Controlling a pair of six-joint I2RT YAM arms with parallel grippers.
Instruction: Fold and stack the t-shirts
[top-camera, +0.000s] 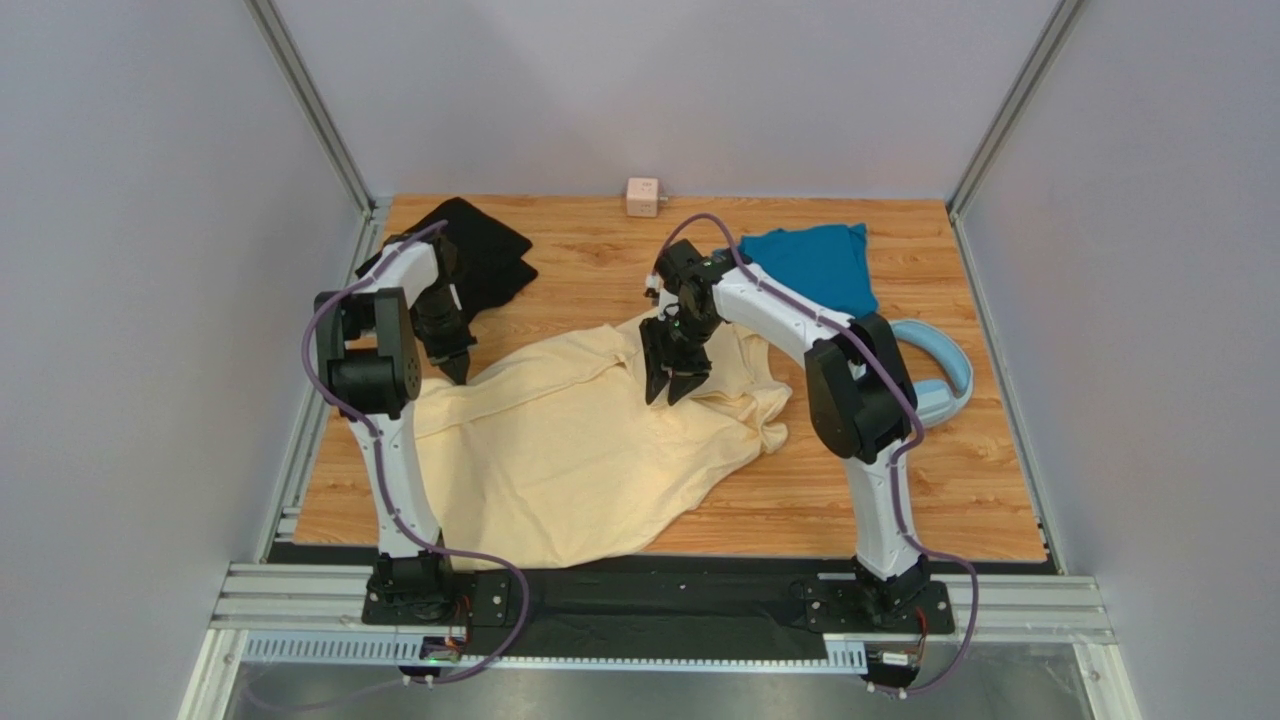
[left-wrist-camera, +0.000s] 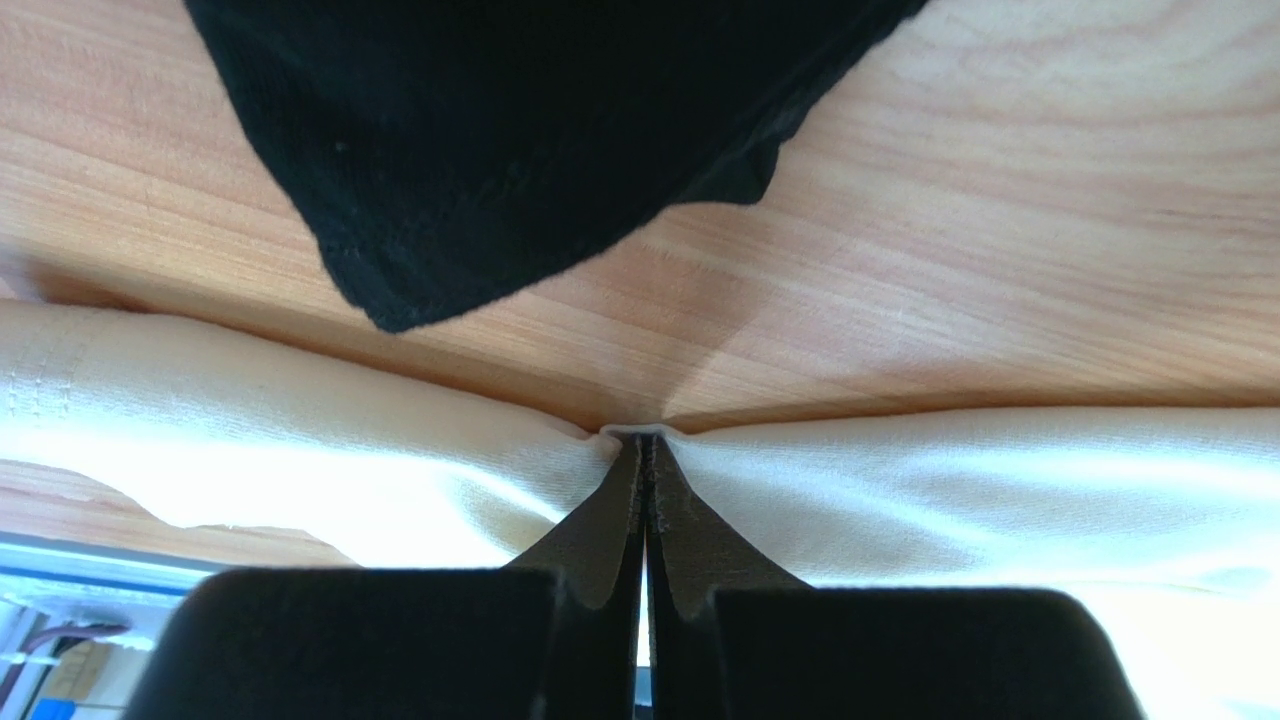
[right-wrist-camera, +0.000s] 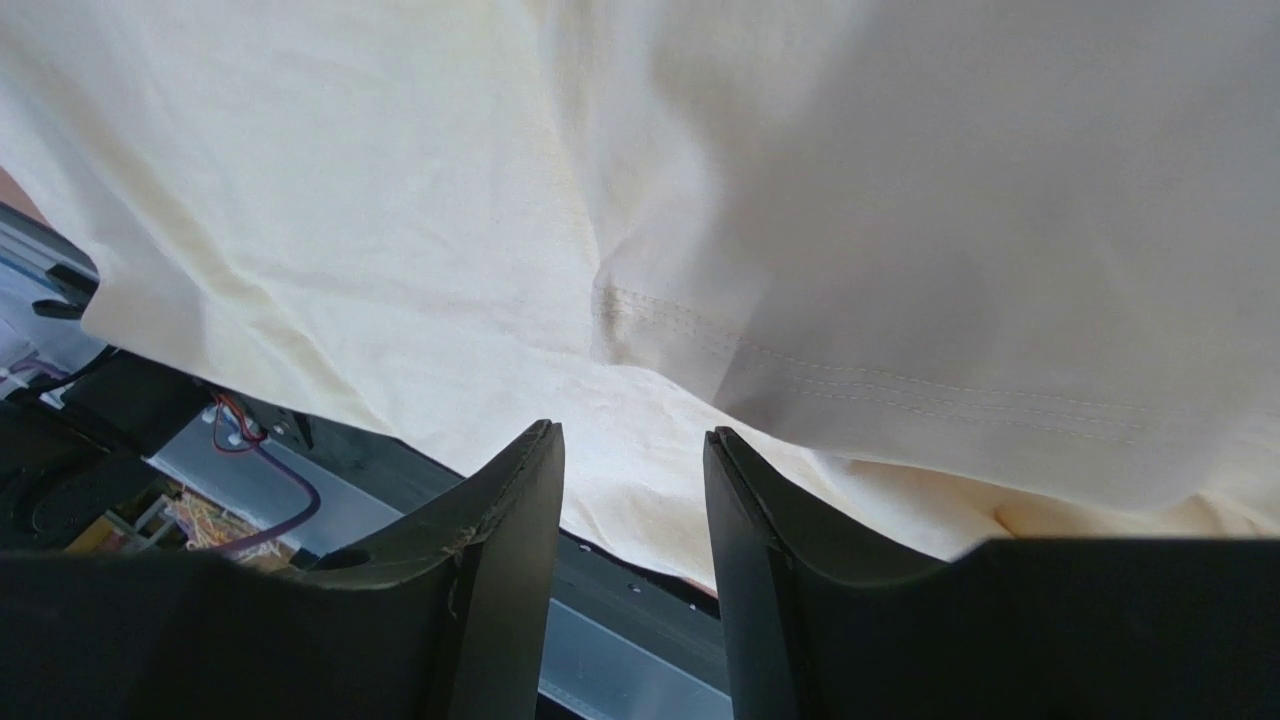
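My left fingers (left-wrist-camera: 646, 488) are pressed together on a bunched edge of the cream shirt (top-camera: 571, 450), pinching it at the shirt's left side, just above the tabletop (top-camera: 932, 480). My right fingers (top-camera: 670, 390) are spread, with nothing between them, and they point down over the shirt's far right part; from that wrist I see cream cloth and a stitched hem close beyond the tips. The cream shirt lies rumpled across the middle of the tabletop, reaching its near edge. The black shirt (top-camera: 481, 248) lies crumpled in the far left corner, a strip of bare wood between it and the pinched edge. The teal shirt (top-camera: 819, 263) lies far right, with headphones (top-camera: 939, 383) just nearer than it. A cube (top-camera: 643, 197) sits at the far edge.
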